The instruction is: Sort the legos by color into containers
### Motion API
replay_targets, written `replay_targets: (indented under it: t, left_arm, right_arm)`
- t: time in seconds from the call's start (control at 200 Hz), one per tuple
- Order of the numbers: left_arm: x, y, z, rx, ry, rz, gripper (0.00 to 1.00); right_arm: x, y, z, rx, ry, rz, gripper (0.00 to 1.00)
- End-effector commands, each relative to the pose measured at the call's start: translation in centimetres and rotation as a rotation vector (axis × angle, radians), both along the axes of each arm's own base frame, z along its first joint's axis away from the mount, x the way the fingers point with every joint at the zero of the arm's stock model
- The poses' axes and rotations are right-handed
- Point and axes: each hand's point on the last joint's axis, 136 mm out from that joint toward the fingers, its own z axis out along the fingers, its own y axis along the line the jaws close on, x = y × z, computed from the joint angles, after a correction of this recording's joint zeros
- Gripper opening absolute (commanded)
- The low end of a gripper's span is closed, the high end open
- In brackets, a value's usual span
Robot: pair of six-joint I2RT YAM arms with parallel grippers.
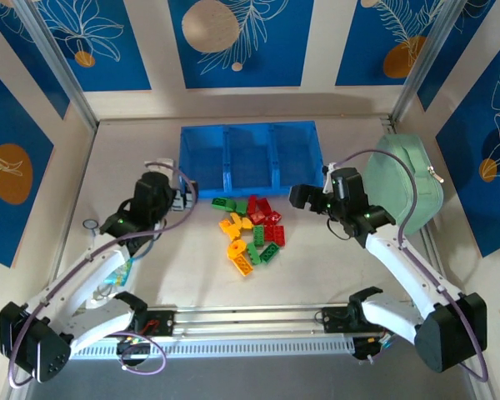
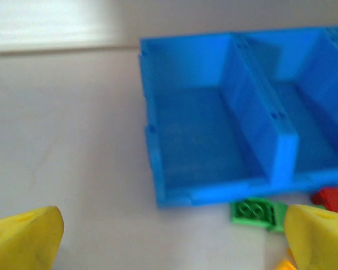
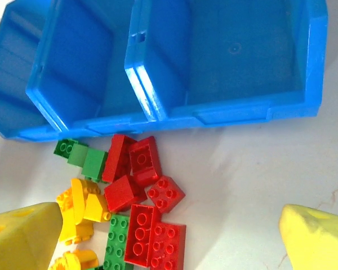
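My left gripper (image 1: 182, 202) and right gripper (image 1: 300, 197) both stand wide open with nothing between the pads; each hangs over the table (image 1: 133, 146), one to either side of the legos (image 1: 252, 235). The legos lie in one loose heap at the middle of the table, just before the front wall of the tray (image 1: 250, 189), which sits near the far edge, midway along it; all three compartments look bare, so I judge that no brick is sorted yet.

The risks, as I judge them: the bricks touch one another, red against green against yellow, so fingers closing on one may drag or lift a neighbour of the wrong colour; the far bricks lie close to the tray's wall, and a pad coming down there could strike it and shove the tray; both arms face the same heap and could meet over it.

The right wrist view shows the studs and which bricks touch, a red cluster (image 3: 143, 185) with greens (image 3: 81, 157) at its left; the top view cannot resolve that, but it gives both arms and the case (image 1: 410, 179) by the right edge. The left wrist view, blurred, shows the tray's end compartment and one green brick (image 2: 250, 211) just at its front wall.
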Motion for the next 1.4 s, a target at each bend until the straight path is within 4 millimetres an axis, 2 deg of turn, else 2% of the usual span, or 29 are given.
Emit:
replay_targets:
  t: [0.0, 0.115, 0.205, 0.27, 0.375, 0.455, 0.52, 0.675, 1.036, 1.396]
  left_arm:
    - [-3.1, -2.1, -3.8, 0.029, 0.154, -0.032, 1.0]
    - [-4.5, -5.4, -7.3, 0.01, 0.266, -0.125, 0.93]
    - [-5.1, -7.4, -10.0, -0.049, 0.357, -0.161, 0.84]
    - [-5.4, -8.6, -11.2, -0.094, 0.396, -0.177, 0.78]
    - [-5.7, -10.3, -12.7, -0.132, 0.429, -0.204, 0.78]
    - [-5.4, -10.4, -13.8, -0.121, 0.449, -0.183, 0.78]
    - [-4.9, -10.4, -14.3, -0.128, 0.457, -0.155, 0.74]
    - [-2.4, -8.9, -15.5, -0.212, 0.476, -0.044, 0.68]
    - [3.8, -7.8, -15.3, -0.27, 0.479, 0.006, 0.67]
    - [7.7, -8.5, -16.1, -0.228, 0.5, 0.006, 0.66]
  right_arm:
    - [-1.4, 0.0, -0.6, -0.066, 0.045, -0.016, 0.99]
    - [-2.5, 1.7, -1.5, -0.091, 0.065, 0.044, 0.98]
    - [-2.8, 2.4, -2.3, -0.108, 0.089, 0.064, 0.95]
    - [-3.0, 2.7, -2.7, -0.114, 0.103, 0.071, 0.93]
    - [-3.3, 3.2, -3.3, -0.117, 0.115, 0.086, 0.92]
    - [-3.5, 3.5, -3.7, -0.105, 0.12, 0.094, 0.91]
    - [-3.7, 3.8, -4.0, -0.094, 0.127, 0.099, 0.89]
    - [-3.8, 4.2, -4.2, -0.079, 0.125, 0.104, 0.84]
    - [-3.8, 4.7, -4.8, -0.072, 0.131, 0.108, 0.8]
    - [-3.6, 4.9, -4.9, -0.078, 0.132, 0.109, 0.77]
